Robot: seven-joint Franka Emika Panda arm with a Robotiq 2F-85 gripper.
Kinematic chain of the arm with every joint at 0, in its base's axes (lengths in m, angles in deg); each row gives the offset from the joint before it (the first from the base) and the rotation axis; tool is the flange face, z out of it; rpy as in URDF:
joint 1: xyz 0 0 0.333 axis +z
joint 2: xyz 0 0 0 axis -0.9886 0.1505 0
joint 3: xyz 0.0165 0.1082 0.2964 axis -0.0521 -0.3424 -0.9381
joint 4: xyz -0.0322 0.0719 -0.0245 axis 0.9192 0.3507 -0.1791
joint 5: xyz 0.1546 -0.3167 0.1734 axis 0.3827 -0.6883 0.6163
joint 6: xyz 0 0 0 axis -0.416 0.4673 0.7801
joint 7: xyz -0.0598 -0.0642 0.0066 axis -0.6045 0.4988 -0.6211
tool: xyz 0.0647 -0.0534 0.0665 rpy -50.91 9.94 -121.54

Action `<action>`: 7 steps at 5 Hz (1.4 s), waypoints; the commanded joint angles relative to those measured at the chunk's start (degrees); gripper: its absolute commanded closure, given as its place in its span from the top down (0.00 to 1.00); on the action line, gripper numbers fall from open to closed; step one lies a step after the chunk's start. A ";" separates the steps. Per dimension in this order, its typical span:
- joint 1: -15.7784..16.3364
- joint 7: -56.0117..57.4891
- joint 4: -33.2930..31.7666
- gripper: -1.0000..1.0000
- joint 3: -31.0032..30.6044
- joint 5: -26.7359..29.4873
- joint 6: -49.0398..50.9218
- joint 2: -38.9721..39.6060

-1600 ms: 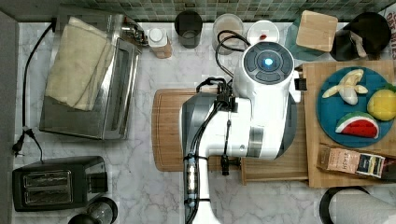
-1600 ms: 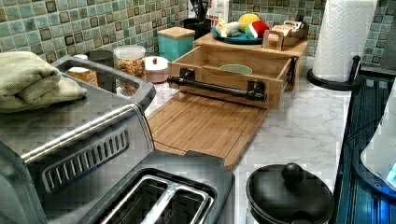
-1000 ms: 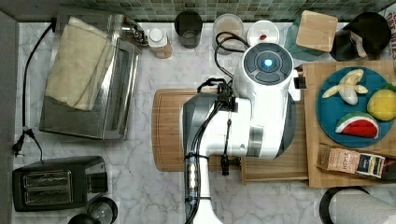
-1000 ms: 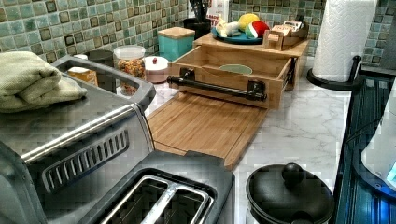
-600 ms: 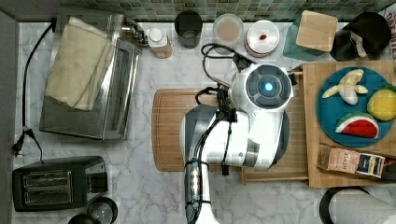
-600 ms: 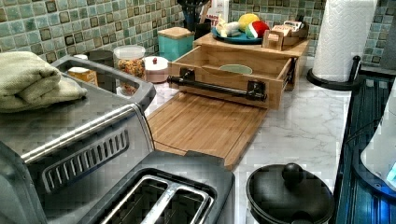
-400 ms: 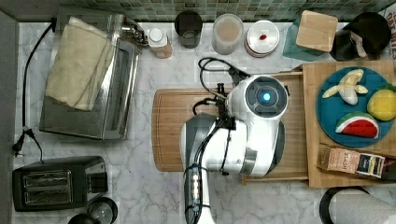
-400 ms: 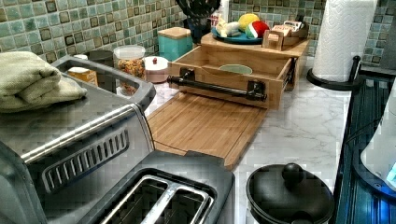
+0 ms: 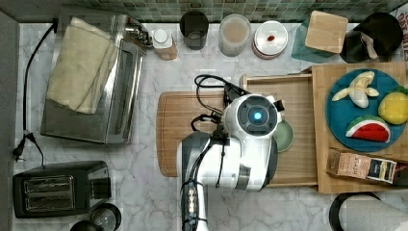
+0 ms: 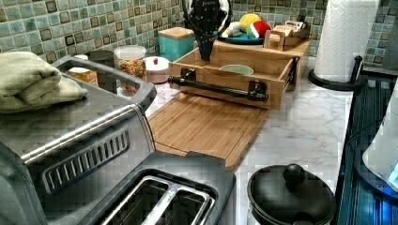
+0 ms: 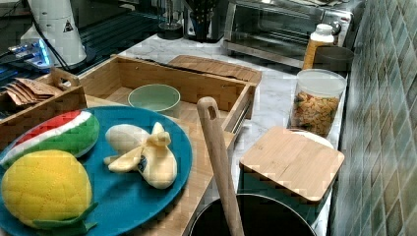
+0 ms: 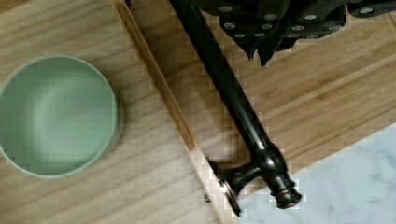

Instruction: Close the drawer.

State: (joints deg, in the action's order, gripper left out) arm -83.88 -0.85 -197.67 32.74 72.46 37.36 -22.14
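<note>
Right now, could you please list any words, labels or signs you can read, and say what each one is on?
None can be read.
Brown packet: print too blurred.
Banana sticker: too small.
Robot base: a triangle sign, no words.

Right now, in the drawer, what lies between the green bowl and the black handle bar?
In the wrist view, only the drawer's thin wooden front wall stands between the green bowl and the black handle bar; nothing else.

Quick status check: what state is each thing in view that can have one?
Light-wood drawer: pulled open, over the cutting board.
Black bar handle: free, nothing gripping it.
Pale green bowl: upright, empty, inside the drawer.
End effector: above the drawer.
Black two-slot toaster: slots empty.
</note>
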 commanded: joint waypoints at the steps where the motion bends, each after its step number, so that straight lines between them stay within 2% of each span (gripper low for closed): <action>1: 3.80 3.72 -3.10 0.00 -5.02 4.21 -3.12 -5.70; 2: 4.14 4.74 -3.68 0.00 -5.44 2.13 -4.80 -3.93; 5: 5.51 12.55 -1.39 0.00 -3.20 -8.27 0.25 5.23; 6: 5.37 10.04 -1.07 0.00 -3.08 -11.33 -0.25 7.55; 7: 5.57 9.67 -3.35 0.00 -3.24 -11.56 -3.67 6.77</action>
State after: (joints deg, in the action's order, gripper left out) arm -78.24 8.94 -201.02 29.27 62.18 35.45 -12.26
